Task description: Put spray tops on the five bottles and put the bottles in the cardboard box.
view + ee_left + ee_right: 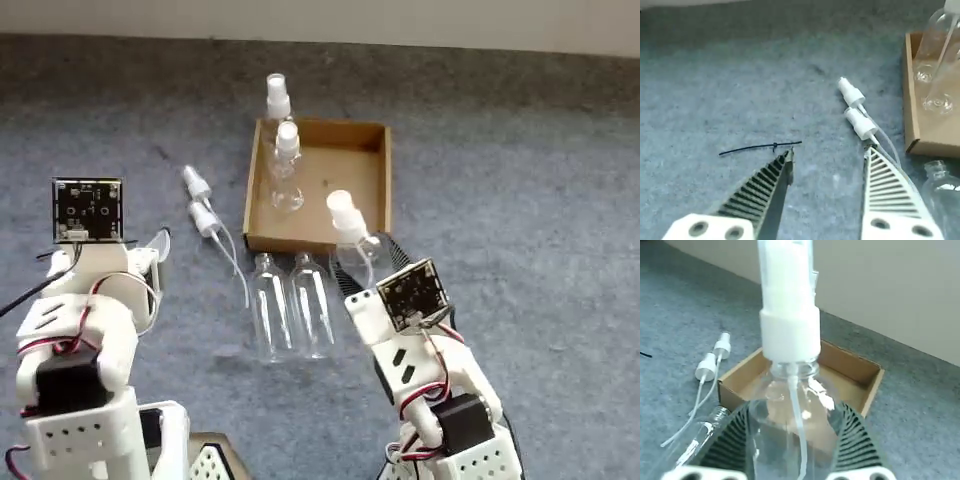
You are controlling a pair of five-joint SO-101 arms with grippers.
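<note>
The right gripper (792,452) is closed around the body of a clear bottle (790,405), which is held upright with a white spray top (790,335) fitted on its neck. In the high view this held bottle is seen at the five o'clock corner of the cardboard box (340,175), over its near wall. Two capped bottles (286,165) are stood upright inside the box along its nine o'clock wall, one near the middle of that wall and the other toward the eleven o'clock corner. Two uncapped bottles (268,310) are laid side by side on the grey carpet (520,200) at six o'clock from the box, their necks just beside its near wall. Two loose spray tops (205,218) are laid close together at nine o'clock from the box, their thin tubes trailing toward the uncapped bottles. The left gripper (830,151) is held open and empty well above the carpet, at seven o'clock from the loose spray tops, with one fingertip near the tube of the nearer one. A thin black tie (760,146) is laid on the carpet at the other fingertip
</note>
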